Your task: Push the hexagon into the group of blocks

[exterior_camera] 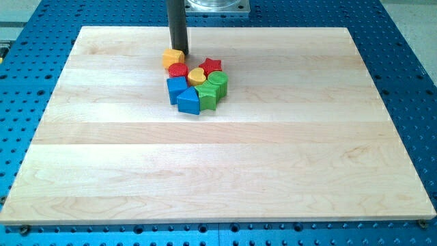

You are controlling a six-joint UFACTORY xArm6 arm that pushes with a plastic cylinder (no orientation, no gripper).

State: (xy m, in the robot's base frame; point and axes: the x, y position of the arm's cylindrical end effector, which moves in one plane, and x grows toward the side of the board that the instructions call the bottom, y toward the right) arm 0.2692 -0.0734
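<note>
- My tip is the bare lower end of a dark rod with no jaws; it holds nothing and stands on the board at the upper right edge of the yellow hexagon, apparently touching it.
- The yellow hexagon lies at the upper left of the group, touching or just beside the red cylinder.
- The group is packed close: red star, yellow heart-like block, green cylinder, green block, blue cube, blue triangular block.
- No container is on the wooden board.
- The cluster sits near the board's top edge, left of centre.
- A blue perforated table surrounds the board.
</note>
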